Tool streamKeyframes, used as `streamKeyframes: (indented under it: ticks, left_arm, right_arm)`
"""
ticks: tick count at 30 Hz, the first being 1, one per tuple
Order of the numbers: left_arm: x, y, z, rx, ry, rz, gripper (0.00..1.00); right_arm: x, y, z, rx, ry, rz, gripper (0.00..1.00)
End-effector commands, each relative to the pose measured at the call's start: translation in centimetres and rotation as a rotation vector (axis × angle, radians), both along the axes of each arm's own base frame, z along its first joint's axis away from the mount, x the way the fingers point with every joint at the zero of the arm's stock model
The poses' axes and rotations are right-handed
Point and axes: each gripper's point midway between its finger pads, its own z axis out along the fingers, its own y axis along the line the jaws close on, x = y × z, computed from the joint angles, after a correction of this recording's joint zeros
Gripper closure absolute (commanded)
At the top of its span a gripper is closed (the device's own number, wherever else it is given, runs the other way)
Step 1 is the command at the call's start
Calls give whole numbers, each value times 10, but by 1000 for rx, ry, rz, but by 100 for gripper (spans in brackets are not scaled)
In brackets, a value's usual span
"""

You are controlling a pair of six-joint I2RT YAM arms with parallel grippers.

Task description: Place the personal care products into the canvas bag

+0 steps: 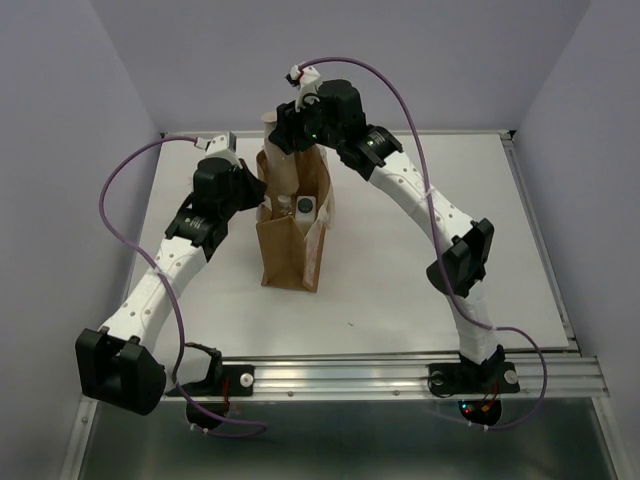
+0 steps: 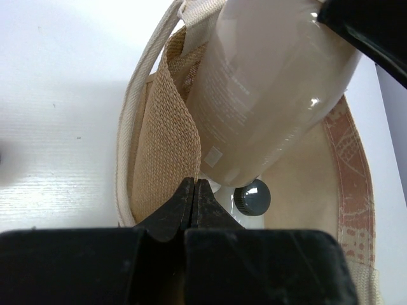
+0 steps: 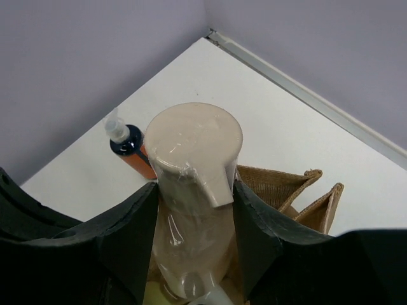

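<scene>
The canvas bag (image 1: 290,250) stands upright mid-table, mouth open. My right gripper (image 1: 292,135) is shut on the beige-peach bottle (image 1: 280,160) and holds it tilted with its lower part inside the bag, base down; in the right wrist view the bottle (image 3: 194,165) sits between my fingers (image 3: 130,235). My left gripper (image 1: 258,197) is shut on the bag's left rim (image 2: 165,146), jaws closed at the woven edge (image 2: 194,184). A black cap (image 2: 252,197) and a white cap (image 1: 283,203) show inside the bag. The amber bottle (image 3: 133,152) stands on the table left of the bag.
Purple cables loop over both arms. The table's raised back edge (image 3: 305,95) and grey walls close in the far side. The bag's white handles (image 2: 137,108) hang outside its left wall.
</scene>
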Motion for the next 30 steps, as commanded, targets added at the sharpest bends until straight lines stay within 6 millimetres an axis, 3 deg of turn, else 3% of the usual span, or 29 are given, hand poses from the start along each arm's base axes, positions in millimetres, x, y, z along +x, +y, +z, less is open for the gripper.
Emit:
streamKeyframes:
  ticks: [1,5,8,11,15,18,25,30]
  left_arm:
    - [-8,5,0,34,9,2,100]
    - [-9,6,2,32,1,5,100]
    - [-9,6,2,32,1,5,100]
    - [-10,6,2,31,1,6,100]
    - [-10,6,1,32,4,5,100]
    - [-9,6,0,33,9,5,100]
    - [-8,5,0,31,9,7,100]
    - [-7,11,1,42,4,40,100]
  right_arm:
    - [16,3,6,5,-99,-45,99]
    - [17,0,-3,3,-81,-70,99]
    - [21,-6,10,22,-111,-109,99]
    - [16,-10,32,56,-146,-109,99]
    - [-4,-12,80,129,-206,-47,99]
    - [-20,-15,105,172,-227,-5,99]
    - [-31,-22,131,202,-272,9,99]
    - [-19,-28,138,197,-309,-53,99]
